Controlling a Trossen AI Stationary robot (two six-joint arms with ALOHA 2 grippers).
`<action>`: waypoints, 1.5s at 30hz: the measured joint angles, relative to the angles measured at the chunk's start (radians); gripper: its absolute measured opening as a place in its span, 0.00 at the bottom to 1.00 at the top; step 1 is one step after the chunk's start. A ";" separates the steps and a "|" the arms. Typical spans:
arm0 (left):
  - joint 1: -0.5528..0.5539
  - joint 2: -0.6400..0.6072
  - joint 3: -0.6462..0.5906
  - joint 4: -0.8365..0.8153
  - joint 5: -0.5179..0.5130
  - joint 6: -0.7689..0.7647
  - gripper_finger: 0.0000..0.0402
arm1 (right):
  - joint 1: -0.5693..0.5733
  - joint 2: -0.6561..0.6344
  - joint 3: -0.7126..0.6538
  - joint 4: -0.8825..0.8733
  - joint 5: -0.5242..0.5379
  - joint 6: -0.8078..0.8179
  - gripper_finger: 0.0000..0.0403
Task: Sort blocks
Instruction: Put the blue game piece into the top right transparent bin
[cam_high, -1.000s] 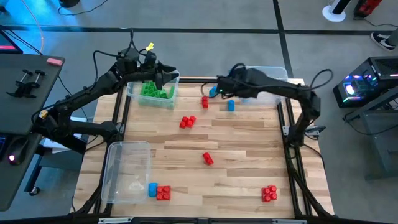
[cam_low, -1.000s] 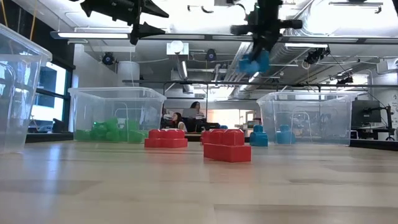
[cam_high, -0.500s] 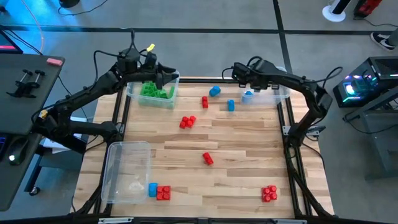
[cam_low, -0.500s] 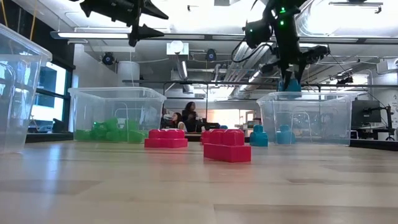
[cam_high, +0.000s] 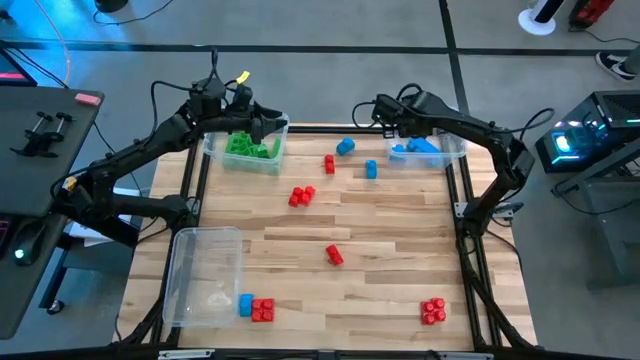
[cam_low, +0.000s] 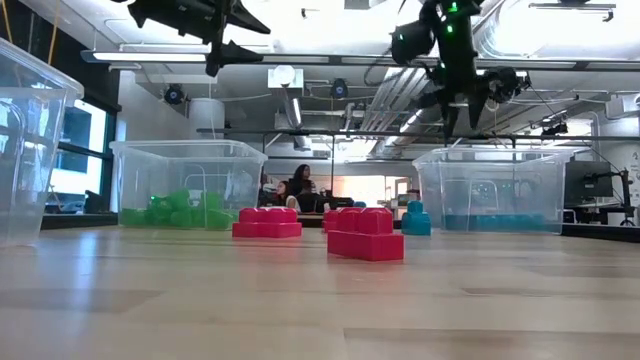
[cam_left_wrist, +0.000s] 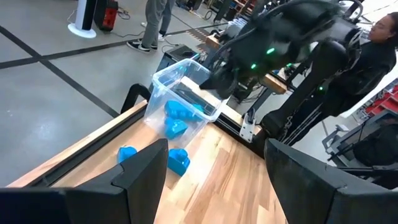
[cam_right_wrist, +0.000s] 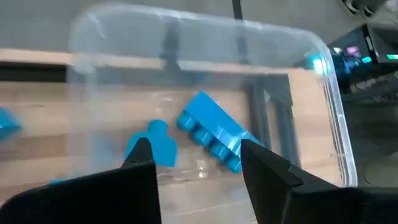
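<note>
Dropped since a moment ago, the long blue brick (cam_right_wrist: 211, 134) now lies in the far right bin (cam_high: 452, 150), with the right gripper (cam_right_wrist: 198, 167) spread empty above. Red blocks (cam_high: 433, 311) dot the table (cam_high: 400, 250). Left gripper (cam_left_wrist: 214, 165) hangs apart over green bricks (cam_high: 250, 147).

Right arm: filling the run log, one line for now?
right gripper | open above far-right bin | blue blocks inside | left gripper over green bin
</note>
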 joint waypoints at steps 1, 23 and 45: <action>0.000 0.000 0.000 -0.004 0.000 0.006 0.63 | 0.019 0.000 0.021 0.007 0.012 -0.011 0.29; 0.000 0.000 0.000 -0.058 0.000 0.049 0.63 | 0.552 -0.005 -0.247 0.257 -0.242 0.281 0.29; 0.000 0.000 0.000 -0.058 0.000 0.012 0.63 | 0.500 -0.002 -0.637 0.809 -0.105 0.476 0.42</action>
